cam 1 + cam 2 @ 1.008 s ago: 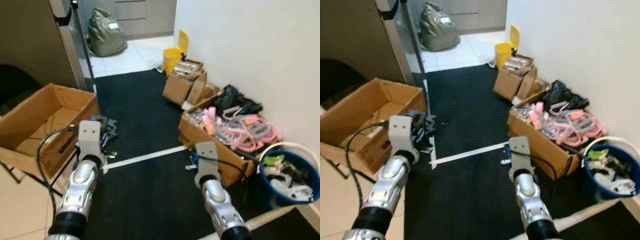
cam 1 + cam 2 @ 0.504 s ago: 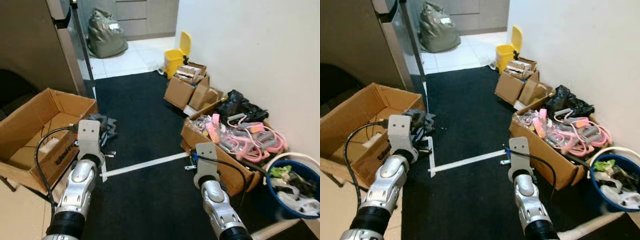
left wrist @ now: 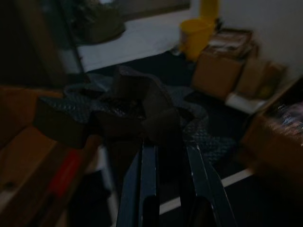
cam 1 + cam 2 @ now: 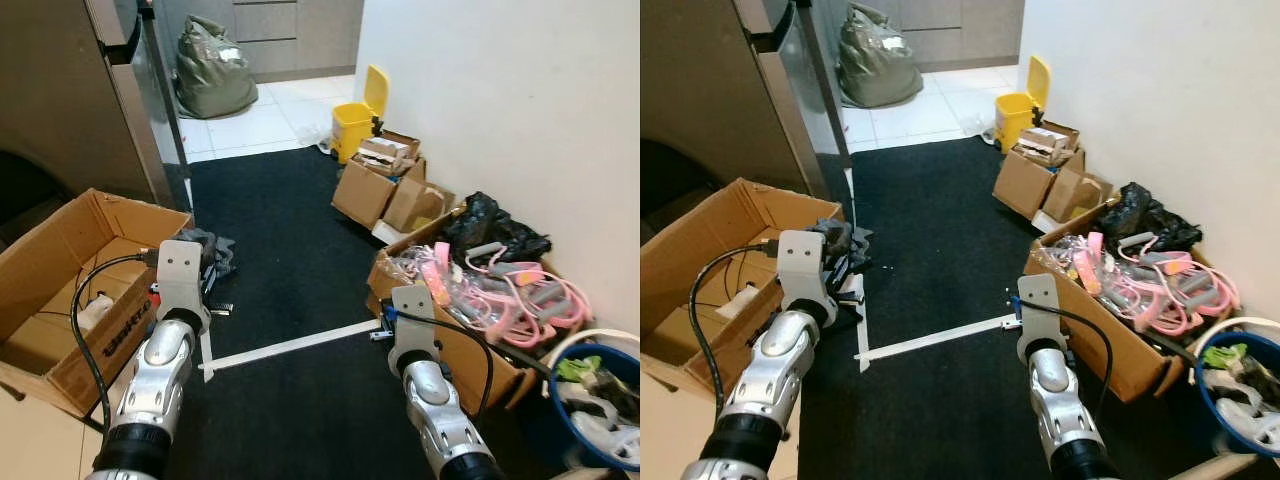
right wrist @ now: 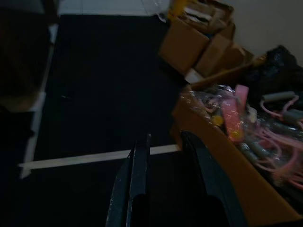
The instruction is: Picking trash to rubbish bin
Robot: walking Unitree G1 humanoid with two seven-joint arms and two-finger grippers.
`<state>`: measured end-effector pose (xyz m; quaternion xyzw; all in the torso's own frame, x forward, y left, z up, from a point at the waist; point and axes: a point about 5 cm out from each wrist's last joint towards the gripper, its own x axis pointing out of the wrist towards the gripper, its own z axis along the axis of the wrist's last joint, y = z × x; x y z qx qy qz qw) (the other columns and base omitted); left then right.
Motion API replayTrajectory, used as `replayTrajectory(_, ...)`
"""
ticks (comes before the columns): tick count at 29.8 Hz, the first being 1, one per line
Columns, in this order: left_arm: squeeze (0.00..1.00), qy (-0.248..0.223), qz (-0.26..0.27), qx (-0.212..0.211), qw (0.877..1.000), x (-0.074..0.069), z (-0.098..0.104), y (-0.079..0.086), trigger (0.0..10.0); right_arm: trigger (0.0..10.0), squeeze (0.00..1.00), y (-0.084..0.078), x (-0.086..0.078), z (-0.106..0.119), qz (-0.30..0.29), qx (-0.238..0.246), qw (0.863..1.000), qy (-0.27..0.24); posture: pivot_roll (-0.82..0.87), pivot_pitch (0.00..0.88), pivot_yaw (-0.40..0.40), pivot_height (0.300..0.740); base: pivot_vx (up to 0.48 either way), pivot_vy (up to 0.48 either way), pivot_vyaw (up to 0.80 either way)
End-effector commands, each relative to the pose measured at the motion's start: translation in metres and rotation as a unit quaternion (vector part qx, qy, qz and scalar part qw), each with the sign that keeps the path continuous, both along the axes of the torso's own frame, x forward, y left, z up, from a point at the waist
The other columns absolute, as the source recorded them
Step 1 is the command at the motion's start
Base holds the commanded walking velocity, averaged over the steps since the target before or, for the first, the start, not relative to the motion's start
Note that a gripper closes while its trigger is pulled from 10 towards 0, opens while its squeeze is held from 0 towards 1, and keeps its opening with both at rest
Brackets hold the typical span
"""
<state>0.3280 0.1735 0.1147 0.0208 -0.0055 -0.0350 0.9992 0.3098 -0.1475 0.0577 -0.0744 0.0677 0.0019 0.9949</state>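
Observation:
My left gripper (image 3: pixel 163 137) is shut on a crumpled dark grey piece of trash (image 3: pixel 128 106), held low over the black carpet beside the big open cardboard box (image 4: pixel 60 290); the same trash (image 4: pixel 212 248) sticks out ahead of my left wrist. My right gripper (image 5: pixel 165 139) hangs above the carpet near the white tape line (image 5: pixel 90 157), fingers slightly apart with nothing between them. A yellow pedal bin (image 4: pixel 358 115) with its lid up stands far ahead by the wall. A blue bucket (image 4: pixel 575 432) full of rubbish sits at my near right.
Along the right wall are small cardboard boxes (image 4: pixel 375 185), a black bag (image 4: pixel 490 228) and a box of pink hoops (image 4: pixel 490 290). A dark cabinet (image 4: pixel 60 90) stands on the left. A stuffed green bag (image 4: pixel 212 70) lies on the tiled floor beyond.
The whole picture has shifted as the camera moved forward along the carpet; the boxes and bucket slid toward the right edge. Both arms keep their pose, the left still holding the grey trash.

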Motion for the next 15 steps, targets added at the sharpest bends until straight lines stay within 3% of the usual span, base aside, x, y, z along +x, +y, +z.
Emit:
replayTrajectory(1, 0.0, 0.01, 0.005, 0.003, 1.0, -0.0026, -0.0045, 0.0037, 10.0, 10.0, 0.0, -0.0003, 0.0002, -0.0013, -0.004, -0.003, 1.0, 0.006, 0.01, 0.075, 0.016, 0.74, 0.326, 0.0, 0.0)
replayTrajectory(15, 0.0, 0.011, 0.004, 0.003, 1.0, -0.0026, -0.0047, 0.0025, 10.0, 10.0, 0.0, -0.0001, 0.0008, -0.0001, -0.002, -0.005, 1.0, 0.004, 0.0, 0.082, 0.015, 0.74, 0.322, 0.0, 0.0)
